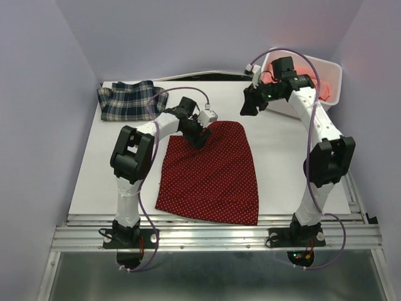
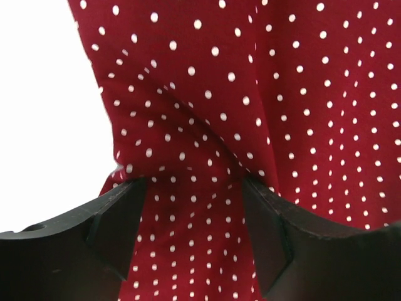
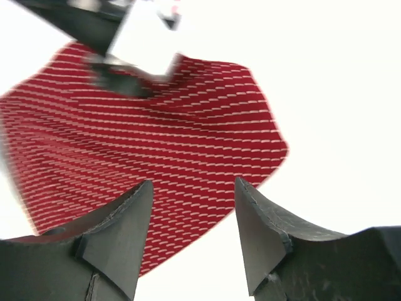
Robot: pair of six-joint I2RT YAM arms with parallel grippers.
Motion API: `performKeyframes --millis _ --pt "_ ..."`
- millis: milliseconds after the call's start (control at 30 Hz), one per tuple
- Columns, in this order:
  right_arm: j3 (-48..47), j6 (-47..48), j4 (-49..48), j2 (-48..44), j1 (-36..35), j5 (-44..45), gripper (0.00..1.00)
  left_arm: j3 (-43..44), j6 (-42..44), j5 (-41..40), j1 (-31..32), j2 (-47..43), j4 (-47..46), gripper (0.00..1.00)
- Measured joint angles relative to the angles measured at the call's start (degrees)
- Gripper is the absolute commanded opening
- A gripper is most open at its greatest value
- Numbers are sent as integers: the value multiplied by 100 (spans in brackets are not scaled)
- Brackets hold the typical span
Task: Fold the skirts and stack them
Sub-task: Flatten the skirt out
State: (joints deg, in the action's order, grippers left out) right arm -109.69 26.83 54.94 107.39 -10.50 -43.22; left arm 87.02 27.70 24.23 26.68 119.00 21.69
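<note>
A dark red skirt (image 1: 213, 172) with tiny white dots lies spread flat on a white surface (image 1: 282, 157), to the left of a white bin (image 1: 331, 69) and nearer the arm bases than the bin. A plaid skirt (image 1: 128, 100) sits folded far to the left of the bin, along the same far edge. Something pink shows inside the bin, too hidden to identify.

The red skirt looks light, thin and limp. It should crease easily and slide on the smooth surface, and it would likely sag if lifted by one point. The two far corners, closest to the bin's edge of the surface, look like the best places to take hold.

The left arm reaches forward and bends down. Its tool (image 1: 199, 133) presses on the far edge of the red skirt, fingers spread wide with a pucker of cloth gathered between them, not clenched. The right arm stands raised, its tool (image 1: 249, 103) hanging just left of the bin, released and empty.
</note>
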Motion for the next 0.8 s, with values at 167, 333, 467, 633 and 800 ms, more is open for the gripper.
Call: performKeyframes --millis 167,333,467,633,800 --pt "-201 299 -380 763 -291 846 59 125 85 2 -199 -323 269 78" --pt "-970 450 -695 2022 -428 1305 61 671 166 -20 -761 -520 378 78" --pt "-1475 533 -787 2647 -409 1377 68 883 258 -79 -1333 -522 398 77" --pt "-1718 758 -1025 3069 -380 1388 69 883 326 -286 -1550 -328 426 77" --pt "-1661 1093 -1047 3182 -382 1381 61 883 363 -494 -1462 44 439 69"
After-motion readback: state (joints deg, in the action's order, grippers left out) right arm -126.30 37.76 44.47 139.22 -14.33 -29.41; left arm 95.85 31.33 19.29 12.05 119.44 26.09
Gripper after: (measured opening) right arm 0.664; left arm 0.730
